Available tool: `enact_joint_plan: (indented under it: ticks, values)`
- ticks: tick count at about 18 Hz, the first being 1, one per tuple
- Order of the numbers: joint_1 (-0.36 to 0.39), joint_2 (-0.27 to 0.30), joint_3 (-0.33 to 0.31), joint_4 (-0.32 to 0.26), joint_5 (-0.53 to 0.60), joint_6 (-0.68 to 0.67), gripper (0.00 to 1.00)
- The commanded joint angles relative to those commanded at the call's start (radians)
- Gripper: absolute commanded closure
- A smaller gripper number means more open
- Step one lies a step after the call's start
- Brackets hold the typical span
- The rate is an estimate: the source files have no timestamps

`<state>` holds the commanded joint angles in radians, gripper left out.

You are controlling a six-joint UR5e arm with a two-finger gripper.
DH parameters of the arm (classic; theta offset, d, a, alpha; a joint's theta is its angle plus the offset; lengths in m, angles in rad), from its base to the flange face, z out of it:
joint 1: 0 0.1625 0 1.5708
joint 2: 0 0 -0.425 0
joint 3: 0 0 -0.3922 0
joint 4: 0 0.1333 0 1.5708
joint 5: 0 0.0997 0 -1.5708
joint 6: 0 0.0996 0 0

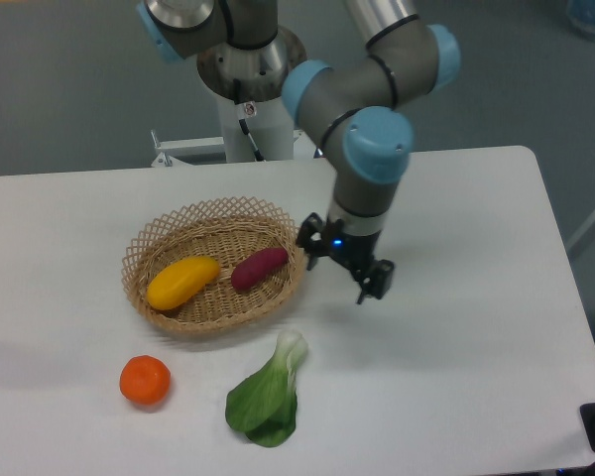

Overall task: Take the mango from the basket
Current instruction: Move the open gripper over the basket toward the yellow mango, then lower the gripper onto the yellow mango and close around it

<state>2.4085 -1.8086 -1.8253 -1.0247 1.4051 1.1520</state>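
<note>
So this is the approach phase, nothing grabbed yet. The gripper (343, 266) is hanging just past the right edge of the basket (149, 248), above the table (476, 337), with its two fingers spread apart and nothing between them. There's a little blue light glowing on the wrist.

The mango (182, 282) is lying in the left half of the basket, long axis tilted a bit, lower-left to upper-right. Right next to it on the right is the purple tuber (259, 268) (sweet potato by the look of it), close to the mango but with a sliver of wicker showing between them. So the gripper has to pass over the tuber side to reach the target.

My read on what the next move needs: carry the gripper across to the left until it's centred over the mango, turn the wrist so the fingers close across the short width of the fruit and not along its length, then drop straight down. The lattice rim is shallow, so clearance shouldn't be a big deal, but the tuber sitting so near means the right finger wants to come down in that narrow gap without nudging it.

Outside the basket, the orange (145, 380) and the bok choy (268, 392) sit near the front, well out of the way.
</note>
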Motion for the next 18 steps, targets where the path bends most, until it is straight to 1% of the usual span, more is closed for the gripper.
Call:
enact_joint_plan:
  ticks: [4,7,9,13,18]
  values:
    - [-0.063,0.023,-0.058,-0.003,0.0,-0.003,0.0]
    - [-0.112,0.035,-0.11,-0.003,0.0,-0.053,0.0]
    - [-0.147,0.037,-0.134,-0.002,0.0,-0.086,0.0]
    - [-0.195,0.032,-0.146,0.011,-0.003,-0.149,0.0]
    - [-0.229,0.003,-0.146,0.02,0.003,-0.216,0.0]
